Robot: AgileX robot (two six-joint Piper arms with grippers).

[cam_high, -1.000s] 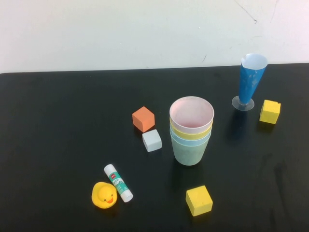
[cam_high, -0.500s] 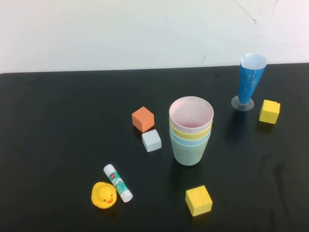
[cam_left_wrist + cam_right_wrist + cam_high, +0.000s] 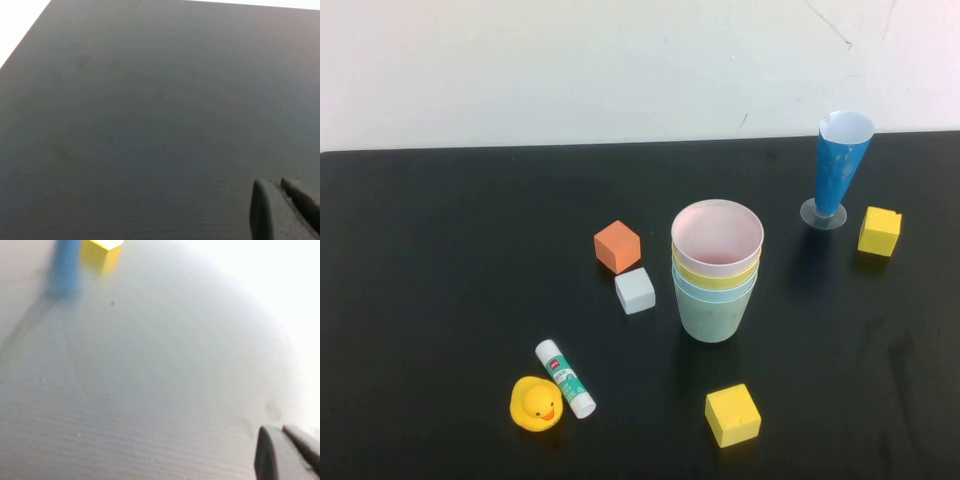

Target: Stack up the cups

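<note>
Cups [image 3: 716,270] nested in one stack mid-worktop [image 3: 440,250], pink on top, green at base; left gripper parked clear, right gripper clear but still moving, jaws apparently clenched, grasping nothing; risk: stack toppling if nudged toward nearby grey block [image 3: 634,291].

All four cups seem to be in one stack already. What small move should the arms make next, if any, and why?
Probably none beyond staying clear. The pink cup sits in the yellow, that in the blue, that in the green, one upright stack. Neither arm shows in the high view; the left claw and right claw each hang over bare table, holding nothing.
</note>
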